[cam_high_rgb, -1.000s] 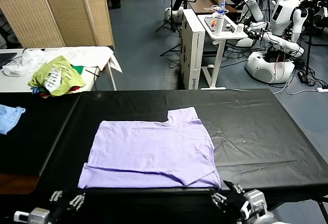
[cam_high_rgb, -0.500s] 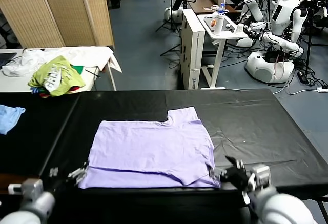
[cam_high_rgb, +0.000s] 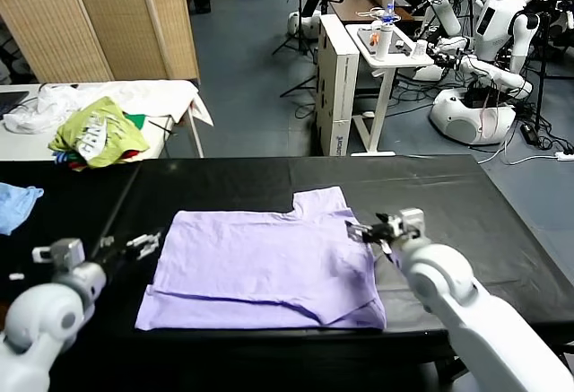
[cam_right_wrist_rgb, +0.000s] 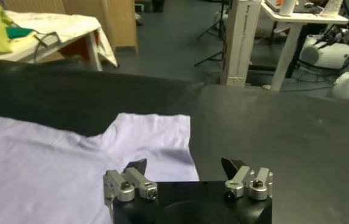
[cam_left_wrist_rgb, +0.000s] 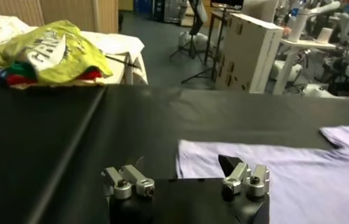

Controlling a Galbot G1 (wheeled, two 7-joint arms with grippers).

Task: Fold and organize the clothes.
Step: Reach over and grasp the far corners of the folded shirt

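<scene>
The clothes are one lavender T-shirt (cam_high_rgb: 269,266), lying flat and partly folded on the black table (cam_high_rgb: 448,195), with a sleeve sticking out at its far right. My left gripper (cam_high_rgb: 143,243) hovers open at the shirt's left edge, near the far left corner. In the left wrist view that gripper (cam_left_wrist_rgb: 183,169) has one finger (cam_left_wrist_rgb: 234,167) over the shirt's edge (cam_left_wrist_rgb: 296,176). My right gripper (cam_high_rgb: 359,230) is open at the shirt's right edge, just below the sleeve. The right wrist view shows the gripper (cam_right_wrist_rgb: 184,165) straddling the sleeve's edge (cam_right_wrist_rgb: 156,140). Neither gripper holds anything.
A lime-green and white garment heap (cam_high_rgb: 99,132) lies on a white side table at the back left. A small light-blue cloth (cam_high_rgb: 16,205) sits at the black table's left end. Behind the table stand a folding screen, a white cart (cam_high_rgb: 359,60) and other robots.
Both arms have moved from the table's near edge away from me, along the shirt's sides. Both grippers stay open; the shirt has not moved.
</scene>
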